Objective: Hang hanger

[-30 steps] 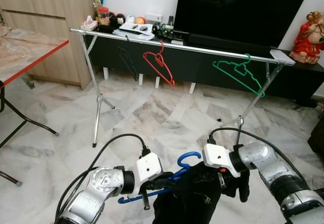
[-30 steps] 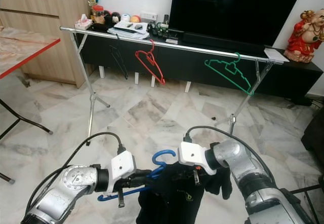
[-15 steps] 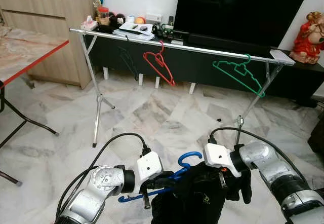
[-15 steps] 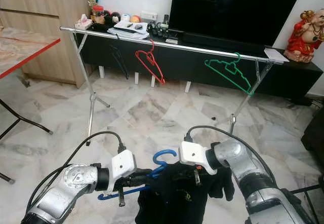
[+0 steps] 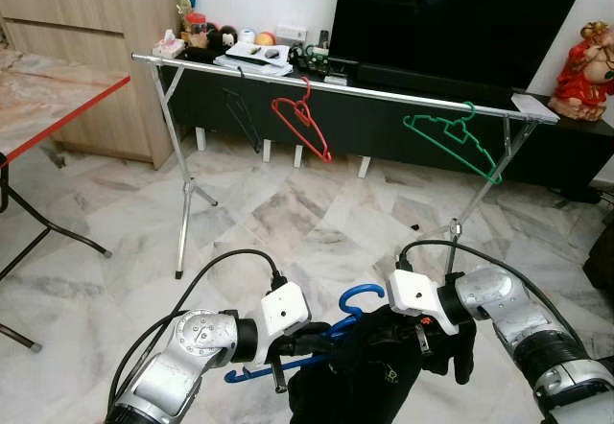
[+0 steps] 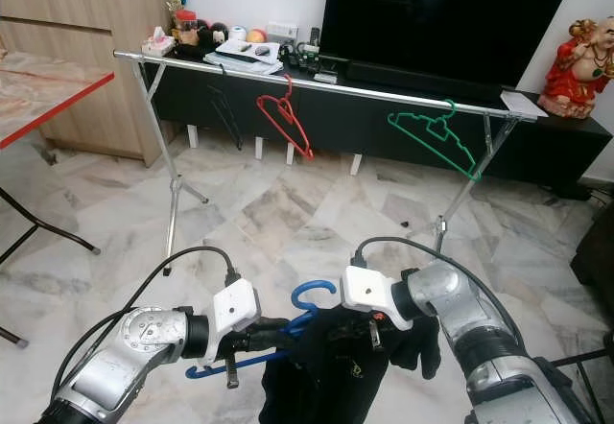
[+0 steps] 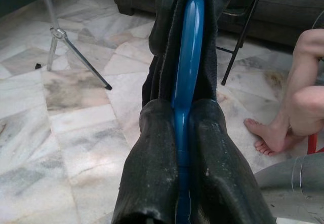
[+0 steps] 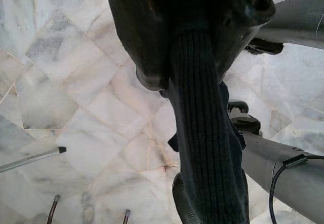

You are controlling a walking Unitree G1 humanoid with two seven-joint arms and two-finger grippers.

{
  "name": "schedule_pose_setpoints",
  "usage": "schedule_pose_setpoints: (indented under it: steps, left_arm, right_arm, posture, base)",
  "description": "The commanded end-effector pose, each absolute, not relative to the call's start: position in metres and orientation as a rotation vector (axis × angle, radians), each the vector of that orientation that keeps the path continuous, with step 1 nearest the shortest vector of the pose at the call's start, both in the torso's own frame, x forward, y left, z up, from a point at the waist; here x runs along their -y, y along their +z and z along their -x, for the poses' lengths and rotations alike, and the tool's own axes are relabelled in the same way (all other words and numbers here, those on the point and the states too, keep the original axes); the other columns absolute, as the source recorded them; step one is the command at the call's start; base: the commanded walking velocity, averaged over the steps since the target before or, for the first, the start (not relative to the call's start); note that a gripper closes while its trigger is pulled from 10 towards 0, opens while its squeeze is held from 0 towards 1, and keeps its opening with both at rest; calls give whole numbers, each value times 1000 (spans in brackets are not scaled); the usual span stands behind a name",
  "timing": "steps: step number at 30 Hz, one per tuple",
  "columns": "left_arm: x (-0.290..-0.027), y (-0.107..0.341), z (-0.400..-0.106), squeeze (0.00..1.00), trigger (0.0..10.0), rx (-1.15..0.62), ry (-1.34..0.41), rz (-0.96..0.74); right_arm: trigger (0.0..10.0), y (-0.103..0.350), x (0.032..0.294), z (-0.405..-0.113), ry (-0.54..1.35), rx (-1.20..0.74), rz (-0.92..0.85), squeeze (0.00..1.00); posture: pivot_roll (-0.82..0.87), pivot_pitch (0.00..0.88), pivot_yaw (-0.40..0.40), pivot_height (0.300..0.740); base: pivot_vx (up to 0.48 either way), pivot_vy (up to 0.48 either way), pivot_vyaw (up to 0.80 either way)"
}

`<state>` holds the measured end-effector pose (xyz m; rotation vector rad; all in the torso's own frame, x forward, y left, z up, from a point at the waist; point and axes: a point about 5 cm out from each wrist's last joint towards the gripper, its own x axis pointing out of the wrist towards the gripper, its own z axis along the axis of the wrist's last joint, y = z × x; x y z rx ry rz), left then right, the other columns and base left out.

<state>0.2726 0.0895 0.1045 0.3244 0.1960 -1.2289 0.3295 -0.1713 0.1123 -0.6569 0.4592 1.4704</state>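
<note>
Blue hanger carrying black garment: left gripper pinches its bar; right gripper clamps the fabric.

A blue plastic hanger lies roughly level and low, hook upward, a black garment draped over it

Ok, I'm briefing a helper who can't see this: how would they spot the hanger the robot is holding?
Look below the long silver rail before the TV, down to the two silver arms. Between them hangs a black garment on a blue hanger, clamped by the left gripper. The rail's hangers are red, green and dark, and bare.
</note>
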Motion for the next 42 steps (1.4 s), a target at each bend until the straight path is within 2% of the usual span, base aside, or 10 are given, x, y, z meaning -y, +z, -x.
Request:
schedule_pose_setpoints:
  steps: [1,4,5,6,7,10,23,29,41,42]
  left_arm:
    - [-76,128,-278,0,10000,-72,-1229,-319]
    - [-75,128,-277,0,10000,-62,-1241,-296]
    - [-74,129,-276,306,10000,-63,-1262,-286]
    - [-73,129,-274,306,10000,-65,-1277,-280]
    - [-73,128,-273,918,10000,-70,-1288,-286]
    - [-74,126,-273,1000,10000,-75,-1286,-304]
    - [-89,122,-273,1000,10000,-118,-1279,-337]
    - [-126,115,-268,1000,10000,-203,-1210,-411]
    - [-184,97,-275,1000,10000,-173,-734,-324]
    - [-185,96,-275,902,10000,-173,-722,-319]
  right_arm:
    - [0,111,166,-328,1497,-439,647,0]
    - [0,113,168,-328,1498,-443,652,0]
    - [0,113,169,-328,1493,-445,657,0]
    - [0,113,169,-328,1490,-447,660,0]
    - [0,112,170,-328,1489,-449,661,0]
    - [0,112,170,-328,1491,-450,661,0]
    - [0,108,177,-327,1463,-489,717,0]
    - [0,103,192,-327,1391,-560,773,0]
    - [0,116,195,-348,1105,-464,833,0]
    - [0,116,195,-349,1100,-458,836,0]
  posture:
    - [134,0,-143,740]
    - [129,0,-144,740]
    - [128,0,-144,740]
    - [128,0,-144,740]
    - [128,0,-144,740]
    - [128,0,-144,740]
    - [126,0,-142,740]
    - [124,0,-137,740]
    - [126,0,-145,740]
    - [126,0,-145,740]
  base:
    - [0,0,0]
    - [0,0,0]
    - [0,0,0]
    - [0,0,0]
    - [0,0,0]
    - [0,0,0]
    - [0,0,0]
    - [0,0,0]
    - [0,0,0]
    - [0,0,0]
